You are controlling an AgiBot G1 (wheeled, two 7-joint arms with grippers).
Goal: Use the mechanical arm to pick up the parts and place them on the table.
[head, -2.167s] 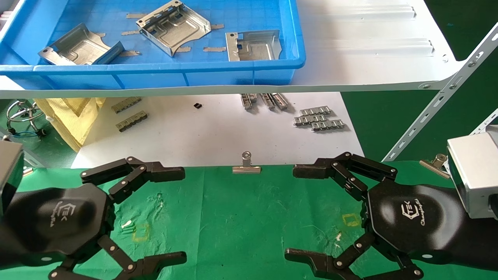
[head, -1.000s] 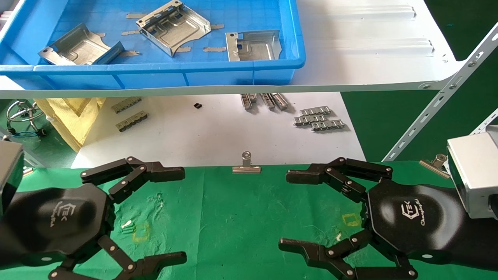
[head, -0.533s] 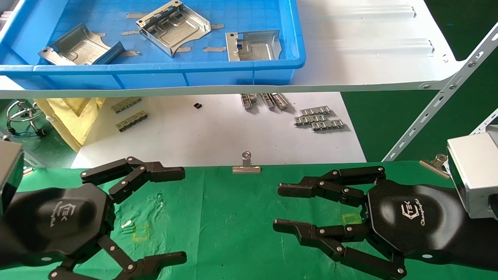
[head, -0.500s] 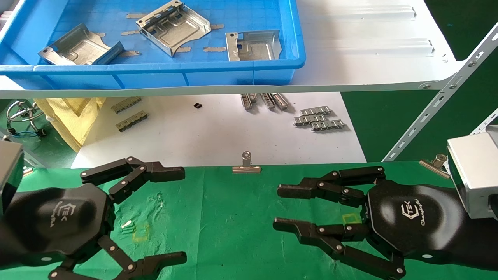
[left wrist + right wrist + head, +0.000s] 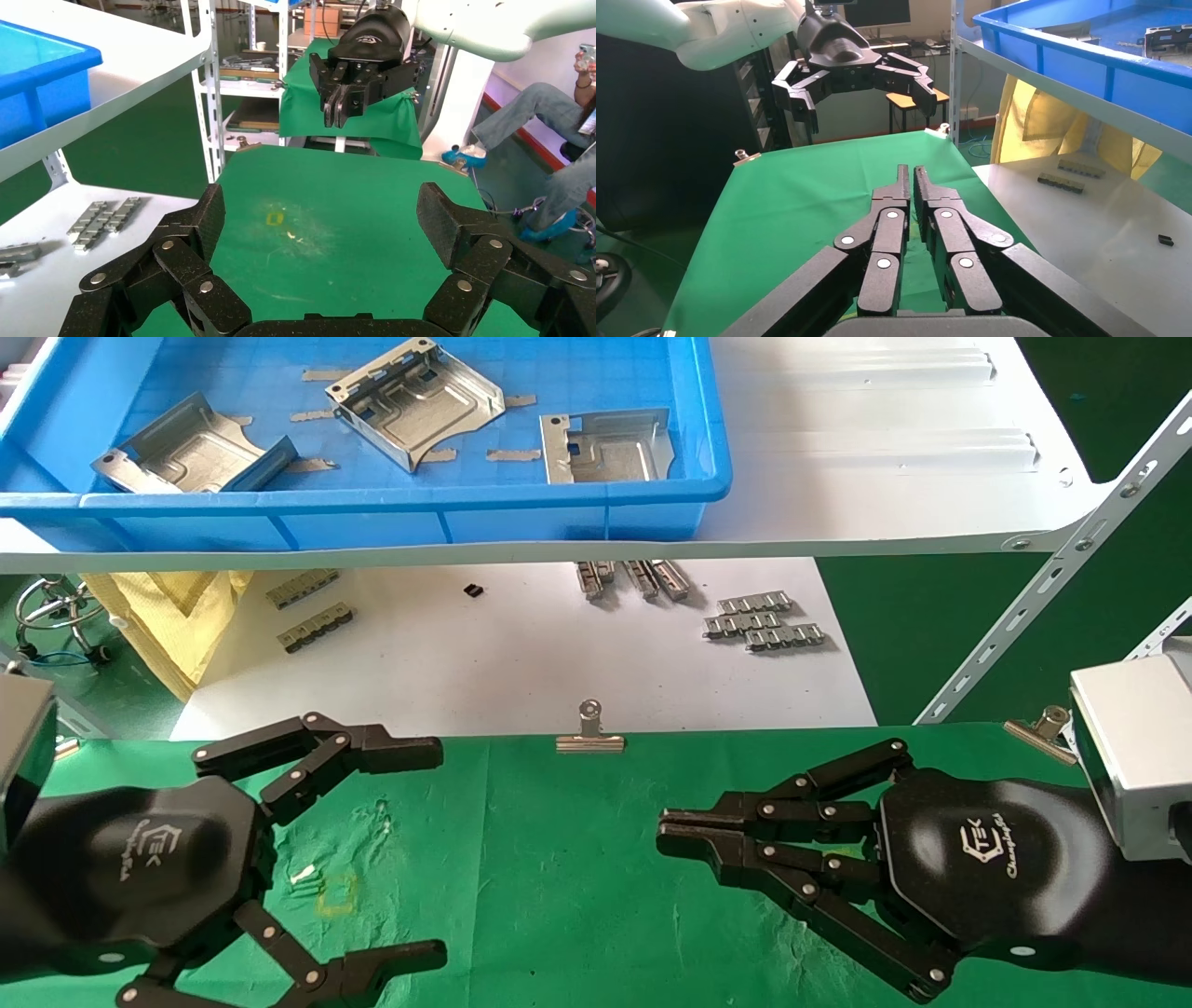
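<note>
Your right gripper (image 5: 672,831) is pinched to a narrow gap on nothing, parts (image 5: 416,400) well ahead in the bin (image 5: 521,503) w/ left gripper (image 5: 419,845) wide, so reach in w/o reopening and you'll shove one.

Where things lie around my two pincers

My left gripper (image 5: 410,845) hangs over the left half of the table (image 5: 559,896) and my right gripper (image 5: 666,831) over the right half, well apart, tips pointing toward each other. A clip (image 5: 589,733) sits on the table's far edge between them, another clip (image 5: 1036,728) at the far right corner. Behind the table lies the white board (image 5: 521,663), carrying linked strips (image 5: 764,621) to the right and more strips (image 5: 312,607) to the left. Above and behind it is the shelf (image 5: 885,458), with a bin (image 5: 372,509) on its left part; three parts lie in the bin: one left (image 5: 191,453), one middle (image 5: 419,400), one right (image 5: 605,447).
</note>
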